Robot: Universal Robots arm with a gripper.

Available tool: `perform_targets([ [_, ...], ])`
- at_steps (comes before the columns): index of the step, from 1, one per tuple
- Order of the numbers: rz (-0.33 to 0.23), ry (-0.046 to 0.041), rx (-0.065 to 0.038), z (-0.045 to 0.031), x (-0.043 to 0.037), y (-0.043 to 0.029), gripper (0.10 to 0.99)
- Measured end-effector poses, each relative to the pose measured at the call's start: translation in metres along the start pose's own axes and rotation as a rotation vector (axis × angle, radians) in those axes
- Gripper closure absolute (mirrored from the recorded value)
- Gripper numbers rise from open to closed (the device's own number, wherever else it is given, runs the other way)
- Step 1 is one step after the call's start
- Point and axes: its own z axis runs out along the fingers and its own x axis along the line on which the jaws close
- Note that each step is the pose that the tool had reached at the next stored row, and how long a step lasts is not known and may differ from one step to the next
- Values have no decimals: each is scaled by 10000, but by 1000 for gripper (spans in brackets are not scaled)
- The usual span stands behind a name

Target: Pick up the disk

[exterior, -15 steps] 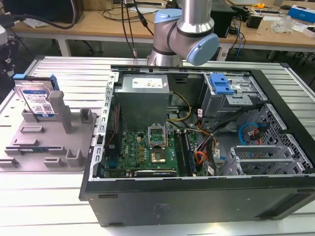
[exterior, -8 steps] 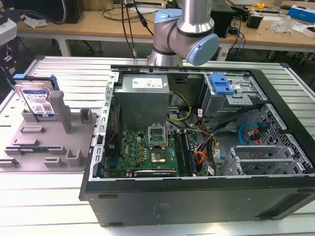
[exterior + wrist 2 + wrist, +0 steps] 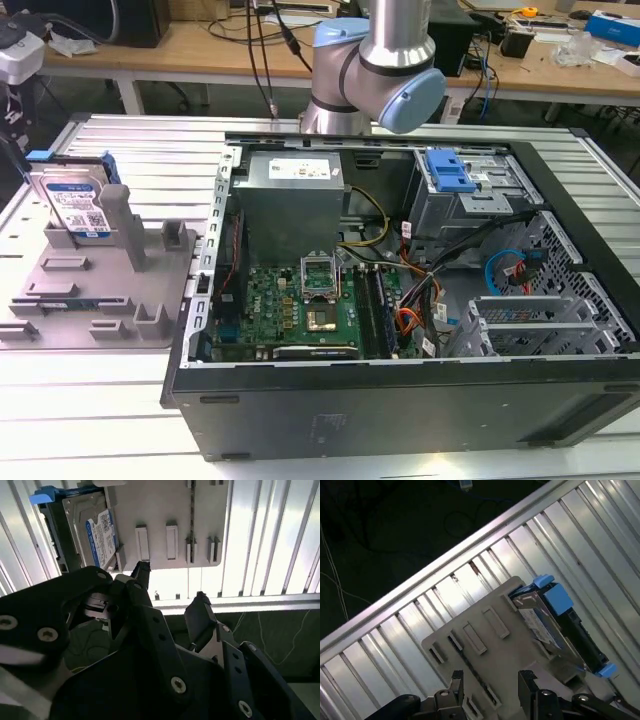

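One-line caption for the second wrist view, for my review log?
Open, empty gripper near the grey holder, where the disk stands on edge, not yet grasped.

**Metal, plastic and a little paper**

The disk [image 3: 72,205] has a dull silver metal face, a smooth paper label and a blue plastic edge. The holder tray [image 3: 100,300] is matt grey moulded plastic. The ribbed table [image 3: 90,400] is bright, reflective metal. The gripper [image 3: 171,582] looks matt black. The computer case [image 3: 400,420] is black metal with a satin finish.

Cluttered wooden workbenches [image 3: 180,50] stand behind the ribbed metal table [image 3: 100,400].
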Motion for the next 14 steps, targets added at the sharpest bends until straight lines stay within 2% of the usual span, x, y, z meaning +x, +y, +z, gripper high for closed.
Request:
perform_targets([
  [1,-484,17,0,2,0,0,529],
  [5,-1302,47,-1,4,0,0,529],
  [11,-2869,108,-2,12,-2,-2,529],
  [14,-3010,115,-2,11,-1,-3,529],
])
